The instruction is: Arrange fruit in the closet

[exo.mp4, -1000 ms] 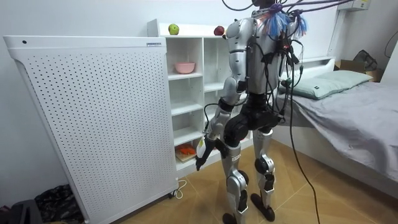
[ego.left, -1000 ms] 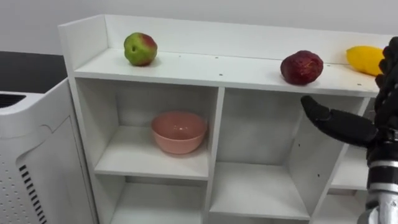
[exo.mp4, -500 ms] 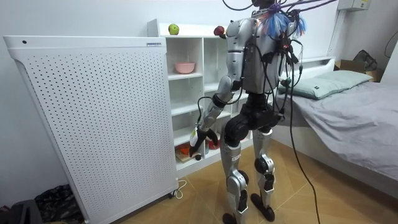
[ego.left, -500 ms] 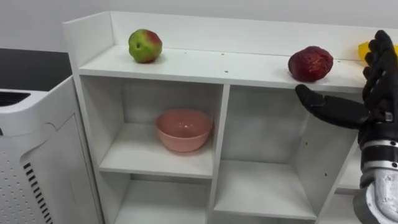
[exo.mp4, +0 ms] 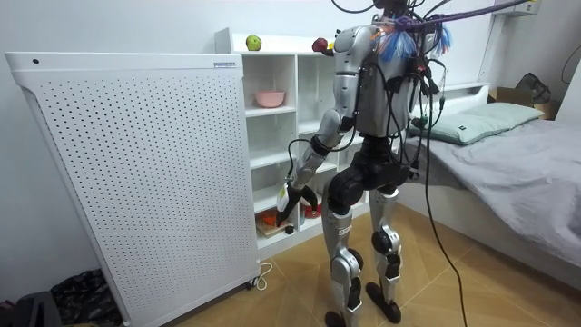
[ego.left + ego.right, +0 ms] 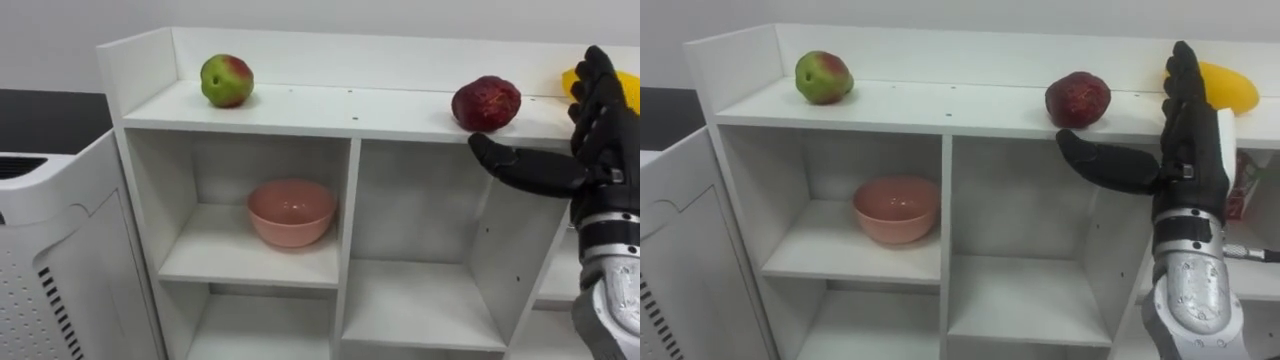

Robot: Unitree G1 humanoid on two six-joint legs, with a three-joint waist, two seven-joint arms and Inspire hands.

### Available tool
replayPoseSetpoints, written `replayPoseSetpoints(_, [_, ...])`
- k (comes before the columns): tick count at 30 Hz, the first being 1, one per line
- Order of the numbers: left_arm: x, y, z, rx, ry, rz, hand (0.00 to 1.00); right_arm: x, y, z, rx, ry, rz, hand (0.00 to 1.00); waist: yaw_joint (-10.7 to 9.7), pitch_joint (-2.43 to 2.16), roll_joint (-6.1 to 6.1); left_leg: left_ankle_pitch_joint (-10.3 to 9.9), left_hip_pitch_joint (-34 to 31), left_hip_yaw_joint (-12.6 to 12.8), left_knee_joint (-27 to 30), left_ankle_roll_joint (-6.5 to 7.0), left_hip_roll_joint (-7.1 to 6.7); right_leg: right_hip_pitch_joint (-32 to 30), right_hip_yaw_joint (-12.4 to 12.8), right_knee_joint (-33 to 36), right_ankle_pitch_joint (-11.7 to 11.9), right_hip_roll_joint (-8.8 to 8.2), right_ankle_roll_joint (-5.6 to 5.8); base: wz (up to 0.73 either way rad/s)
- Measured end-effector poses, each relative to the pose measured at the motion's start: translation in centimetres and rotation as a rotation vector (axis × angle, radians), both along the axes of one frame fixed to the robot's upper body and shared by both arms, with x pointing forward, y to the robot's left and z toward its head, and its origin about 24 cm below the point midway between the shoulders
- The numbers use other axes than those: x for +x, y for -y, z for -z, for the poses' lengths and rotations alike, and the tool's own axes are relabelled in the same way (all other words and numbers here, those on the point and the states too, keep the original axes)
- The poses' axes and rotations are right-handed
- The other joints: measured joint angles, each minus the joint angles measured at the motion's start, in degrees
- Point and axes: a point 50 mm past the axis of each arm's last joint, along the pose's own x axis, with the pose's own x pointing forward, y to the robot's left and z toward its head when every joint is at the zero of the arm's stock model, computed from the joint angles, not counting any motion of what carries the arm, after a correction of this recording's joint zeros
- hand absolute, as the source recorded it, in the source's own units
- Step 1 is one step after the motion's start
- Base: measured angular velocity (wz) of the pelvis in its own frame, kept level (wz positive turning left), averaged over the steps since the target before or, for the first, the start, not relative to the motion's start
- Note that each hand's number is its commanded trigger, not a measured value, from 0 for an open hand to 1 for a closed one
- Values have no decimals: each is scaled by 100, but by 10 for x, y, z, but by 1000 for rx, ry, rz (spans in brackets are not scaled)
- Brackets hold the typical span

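Note:
On the white closet's top shelf lie a green-red apple at the left, a dark red fruit right of the middle and a yellow fruit at the far right. My right hand is raised in front of the shelf's right end, open, with straight fingers pointing up across the yellow fruit and the thumb stretched out just below the red fruit. It holds nothing. A pink bowl stands in the upper left compartment. My left hand hangs low by the closet's lower shelves.
A tall white perforated panel stands against the closet's left side. A bed is behind me at the room view's right. I stand on the wooden floor facing the closet. Something orange lies on a low shelf.
My right hand is still at the top shelf's edge, in front of the yellow fruit. My left arm has swung forward toward the lower shelves.

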Motion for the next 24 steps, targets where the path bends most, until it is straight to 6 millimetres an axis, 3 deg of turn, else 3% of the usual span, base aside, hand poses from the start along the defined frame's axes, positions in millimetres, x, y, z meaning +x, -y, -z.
replayPoseSetpoints(9, [1,0,-1,-8,-9,1,0,2,0,0,1,-20,-19,0,-7,-20,-20,0,17,-11,-4,-1,0,17,-1,-1,0,1,0,0])
replayPoseSetpoints(17, [5,-1,-2,-54,-9,-14,0,2,1,-1,-3,-19,-28,0,-1,29,-100,1,2,23,-2,-1,4,-16,3,0,4,2,-7,0])
replayPoseSetpoints(24, [13,0,-4,-70,3,-2,0,1,1,-3,-10,-16,-38,0,24,28,-106,1,-11,71,-3,-1,9,-56,48,10,7,6,-10,-3])
